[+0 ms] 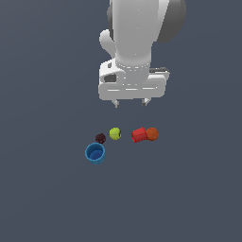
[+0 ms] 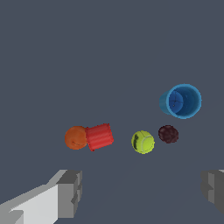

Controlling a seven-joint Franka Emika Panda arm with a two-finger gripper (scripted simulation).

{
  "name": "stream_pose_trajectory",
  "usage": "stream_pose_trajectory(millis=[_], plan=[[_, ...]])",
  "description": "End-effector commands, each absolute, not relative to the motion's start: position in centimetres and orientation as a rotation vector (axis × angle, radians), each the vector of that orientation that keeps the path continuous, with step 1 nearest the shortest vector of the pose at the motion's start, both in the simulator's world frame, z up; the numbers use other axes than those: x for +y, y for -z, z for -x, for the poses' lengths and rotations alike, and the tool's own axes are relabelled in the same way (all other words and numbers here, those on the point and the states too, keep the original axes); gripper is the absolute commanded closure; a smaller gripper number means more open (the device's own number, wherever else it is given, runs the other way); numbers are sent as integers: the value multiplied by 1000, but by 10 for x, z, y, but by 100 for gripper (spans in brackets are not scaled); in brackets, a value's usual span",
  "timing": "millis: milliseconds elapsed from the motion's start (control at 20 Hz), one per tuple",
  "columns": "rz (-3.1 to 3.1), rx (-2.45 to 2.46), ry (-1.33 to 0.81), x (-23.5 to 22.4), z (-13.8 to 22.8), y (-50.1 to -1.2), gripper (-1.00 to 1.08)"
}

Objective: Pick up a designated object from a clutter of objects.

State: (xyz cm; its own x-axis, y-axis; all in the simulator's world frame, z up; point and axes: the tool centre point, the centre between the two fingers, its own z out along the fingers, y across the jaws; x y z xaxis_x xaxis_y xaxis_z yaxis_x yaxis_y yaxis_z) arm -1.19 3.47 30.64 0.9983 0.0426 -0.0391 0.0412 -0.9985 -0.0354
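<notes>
Currently the end effector (image 1: 131, 102) hangs above the clutter, fingers spread, holding nothing. The blue cup (image 1: 95, 153) stands upright on the worktop (image 1: 42, 189), just beside the maroon ball (image 1: 100, 138), away from any edge, its rim unobstructed from above.

blue cup (image 1: 95, 153): smooth, matt plastic look
red block (image 1: 139, 135): ribbed sides (matt)
worktop (image 1: 42, 189): flat matt grey

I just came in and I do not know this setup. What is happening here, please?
A white robot arm hangs above five small items on a dark surface. Its claw is open and holds nothing. Below it lie a blue cup, a dark maroon ball, a yellow-green ball, and a red block touching an orange ball. Nothing is lifted yet.
</notes>
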Motion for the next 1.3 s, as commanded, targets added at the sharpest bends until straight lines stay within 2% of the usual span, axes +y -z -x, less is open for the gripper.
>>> stream_pose_trajectory(millis=[0,700,1250], plan=[[3106,-65,-62,35,12,-306,-20],[3110,6,-54,24,5,-304,-20],[3116,250,-90,16,-8,-273,-20]])
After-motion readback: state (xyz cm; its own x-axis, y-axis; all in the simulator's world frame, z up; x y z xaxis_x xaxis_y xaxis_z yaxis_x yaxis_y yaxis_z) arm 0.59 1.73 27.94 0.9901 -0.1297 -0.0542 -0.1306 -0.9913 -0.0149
